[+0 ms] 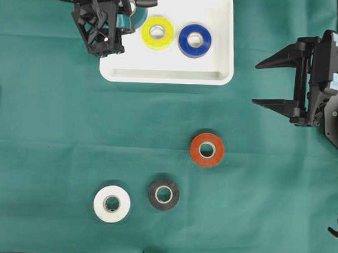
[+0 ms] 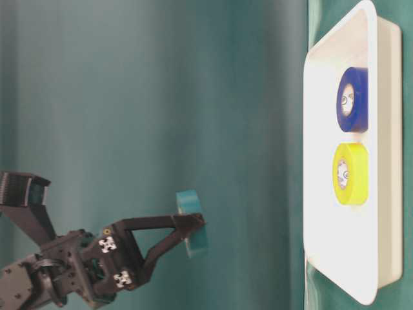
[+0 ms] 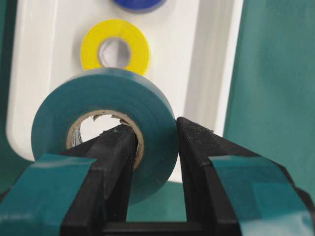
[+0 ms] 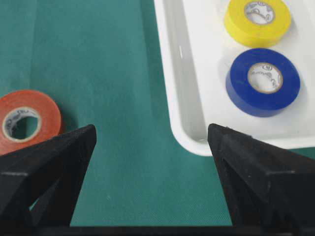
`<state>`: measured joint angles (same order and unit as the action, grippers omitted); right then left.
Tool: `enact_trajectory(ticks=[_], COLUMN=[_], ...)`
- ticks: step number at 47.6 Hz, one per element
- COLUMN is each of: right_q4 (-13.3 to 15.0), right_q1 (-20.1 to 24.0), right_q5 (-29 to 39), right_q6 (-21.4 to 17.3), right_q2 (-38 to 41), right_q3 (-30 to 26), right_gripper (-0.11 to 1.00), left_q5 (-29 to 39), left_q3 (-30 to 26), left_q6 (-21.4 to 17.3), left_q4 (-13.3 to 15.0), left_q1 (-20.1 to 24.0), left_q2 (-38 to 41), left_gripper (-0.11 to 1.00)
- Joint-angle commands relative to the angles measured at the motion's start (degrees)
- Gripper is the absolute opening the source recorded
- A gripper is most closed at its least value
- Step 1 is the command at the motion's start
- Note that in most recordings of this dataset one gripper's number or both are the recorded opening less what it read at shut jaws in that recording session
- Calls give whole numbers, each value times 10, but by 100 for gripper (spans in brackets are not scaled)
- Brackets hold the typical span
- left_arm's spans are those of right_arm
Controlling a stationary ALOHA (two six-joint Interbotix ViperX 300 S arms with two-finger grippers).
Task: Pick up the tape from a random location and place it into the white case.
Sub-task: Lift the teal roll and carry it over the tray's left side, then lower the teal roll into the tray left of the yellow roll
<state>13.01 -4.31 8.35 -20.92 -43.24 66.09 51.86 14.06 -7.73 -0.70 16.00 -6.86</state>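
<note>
left gripper (image 3: 155, 147) clamps the teal roll of tape (image 3: 106, 132), one finger (image 3: 115, 157) through the core, the other against the outer wall. roll held over the shallow white rectangular plastic case (image 1: 215, 61) near its left edge. right gripper (image 1: 276, 83) spread wide, holding nothing.
</note>
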Motion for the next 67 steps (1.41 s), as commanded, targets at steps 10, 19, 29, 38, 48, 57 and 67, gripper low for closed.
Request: enact_trajectory(ticks=[10,19,29,38,48,57,67], right_q4=[1,1,1,1,1,1,1], right_q1=[-1,-1,-1,-1,-1,-1,-1], right_q5=[-2,-2,-3,-3,-4,-4,-4], right_q6=[1,1,1,1,1,0,0], right_q2=[0,0,0,1,3,6,9], right_q3=[-15,-16,-15,-15,-15,-15,-16], right_gripper=[90,90,90,90,90,90,90], left_q5=[-73,-129,-177,-210,-230,-234,-257], left_q3=[50,90,114,127,134,139,148], left_q6=[-2,-2,-1,-1,-1,0,-1], left_q4=[1,1,2,3,3,4,4], left_q1=[10,17,18,18,18,18,18], left_q2=[13,52,86,110,123,136,145], left_gripper=[22,22,22,22,22,22,22])
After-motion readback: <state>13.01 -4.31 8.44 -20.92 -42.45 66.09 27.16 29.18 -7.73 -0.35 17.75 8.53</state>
